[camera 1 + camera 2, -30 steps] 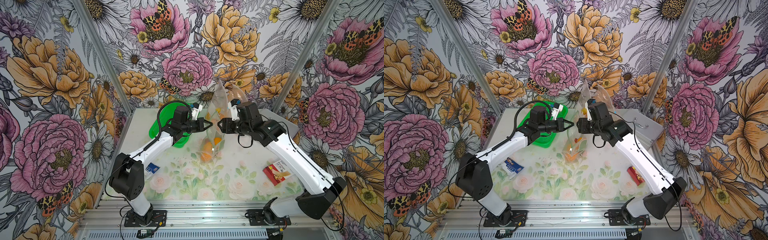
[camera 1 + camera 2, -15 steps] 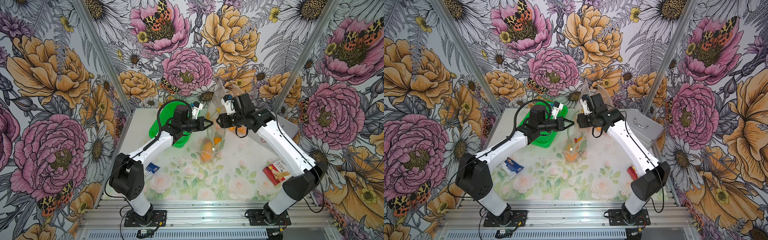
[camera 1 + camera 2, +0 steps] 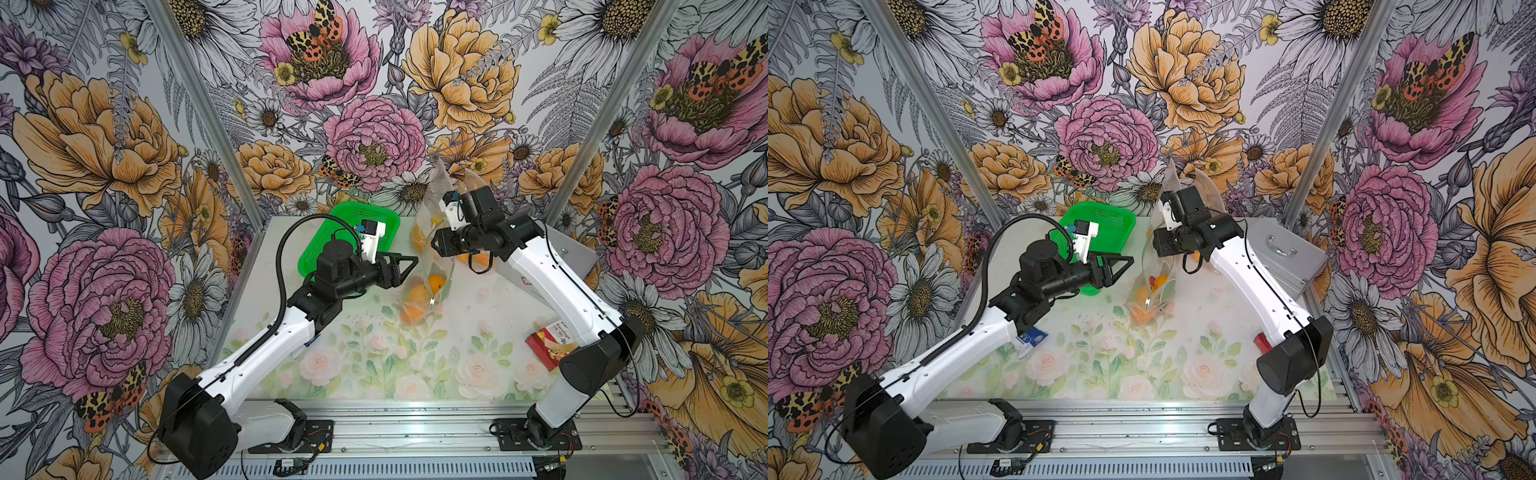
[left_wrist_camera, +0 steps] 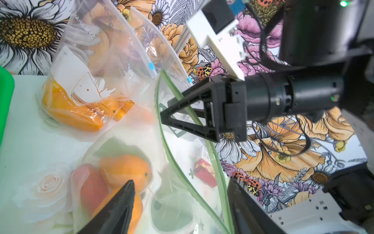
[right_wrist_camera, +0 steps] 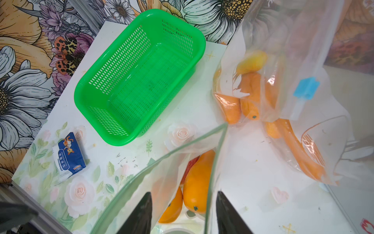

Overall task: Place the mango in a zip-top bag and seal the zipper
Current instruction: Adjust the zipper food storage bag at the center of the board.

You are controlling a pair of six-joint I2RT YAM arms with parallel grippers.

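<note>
The clear zip-top bag (image 3: 432, 253) with a green zipper stands mid-table, its mouth gaping; its zipper (image 4: 172, 145) is unsealed. Orange mangoes (image 5: 197, 180) lie inside it, also visible in the left wrist view (image 4: 125, 170). My left gripper (image 3: 409, 270) is open just left of the bag; in its wrist view the left gripper (image 4: 182, 208) has the green zipper edge passing between its spread fingers. My right gripper (image 5: 183, 210) is open over the bag mouth, one zipper edge running between its fingers. In both top views it hovers at the bag's top (image 3: 1154, 245).
A green basket (image 3: 349, 224) sits back left. Other clear bags of orange produce (image 5: 263, 91) stand at the back. A silver case (image 3: 1283, 253) is back right, a red packet (image 3: 552, 340) lies right, and a blue packet (image 5: 68, 156) lies left under my left arm.
My left gripper went from shut to open, letting go of the bag's edge. My right arm pulled back towards the rear and its fingers narrowed slightly.
</note>
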